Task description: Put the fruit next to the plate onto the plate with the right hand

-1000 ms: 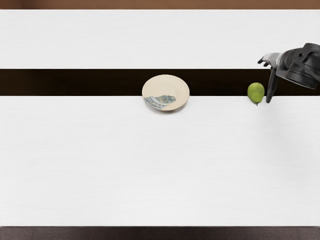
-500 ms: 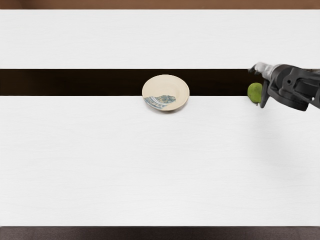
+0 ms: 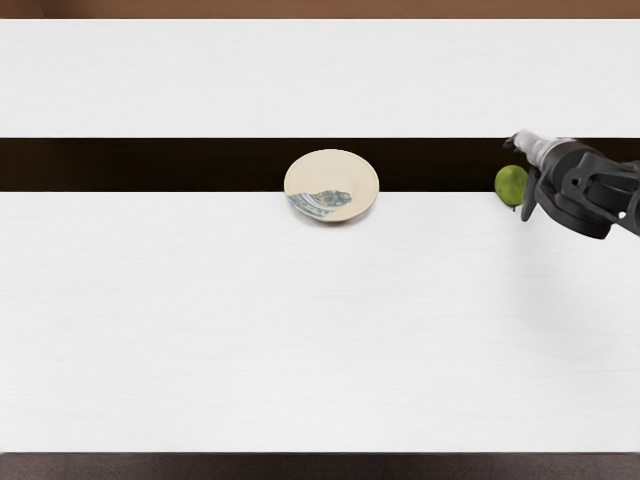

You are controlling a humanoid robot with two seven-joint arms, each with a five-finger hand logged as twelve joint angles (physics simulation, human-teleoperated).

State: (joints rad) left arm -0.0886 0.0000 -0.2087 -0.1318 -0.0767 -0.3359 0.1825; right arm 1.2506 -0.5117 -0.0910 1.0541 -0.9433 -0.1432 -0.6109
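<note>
A green pear-like fruit lies at the far edge of the front white table, well to the right of the plate. That cream plate, with a blue-grey pattern on its near side, also sits at this edge and holds nothing. My right hand reaches in from the right edge and stands against the fruit's right side. Its fingers are spread, one above the fruit and the thumb below it, and they hide a sliver of the fruit. The fruit still rests on the table.
A dark gap runs across the view right behind the plate and fruit, with a second white surface beyond it. The front table stretches wide toward me.
The right hand came down and left from above and to the right of the fruit to its right side, then eased slightly back to the right. Fruit and plate have not moved.
</note>
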